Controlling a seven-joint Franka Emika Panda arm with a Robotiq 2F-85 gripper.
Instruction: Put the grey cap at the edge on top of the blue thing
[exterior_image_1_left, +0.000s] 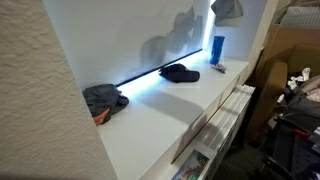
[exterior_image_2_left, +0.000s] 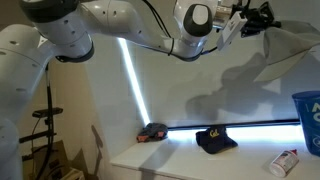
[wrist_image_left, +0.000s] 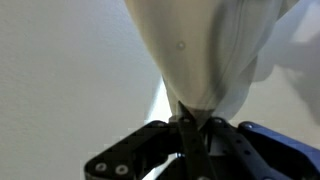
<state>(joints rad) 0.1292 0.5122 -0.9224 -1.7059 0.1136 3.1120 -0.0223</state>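
My gripper (exterior_image_2_left: 250, 20) is high above the white shelf and is shut on the pale grey cap (exterior_image_2_left: 285, 48), which hangs from it. In the wrist view the fingers (wrist_image_left: 190, 125) pinch the cap's fabric (wrist_image_left: 200, 50), which fills the upper part of the picture. In an exterior view the gripper with the cap (exterior_image_1_left: 226, 8) sits at the top, just above and slightly beside the upright blue container (exterior_image_1_left: 218, 49). The blue container also shows at the right edge in an exterior view (exterior_image_2_left: 308, 112), below and to the right of the hanging cap.
A dark navy cap (exterior_image_1_left: 180, 72) (exterior_image_2_left: 215, 140) lies mid-shelf. A grey and orange cap (exterior_image_1_left: 103, 100) (exterior_image_2_left: 153, 132) lies further along. A small white bottle (exterior_image_2_left: 285, 160) lies next to the blue container. A light strip (exterior_image_1_left: 160, 70) runs along the wall. Cardboard boxes (exterior_image_1_left: 285, 60) stand beside the shelf.
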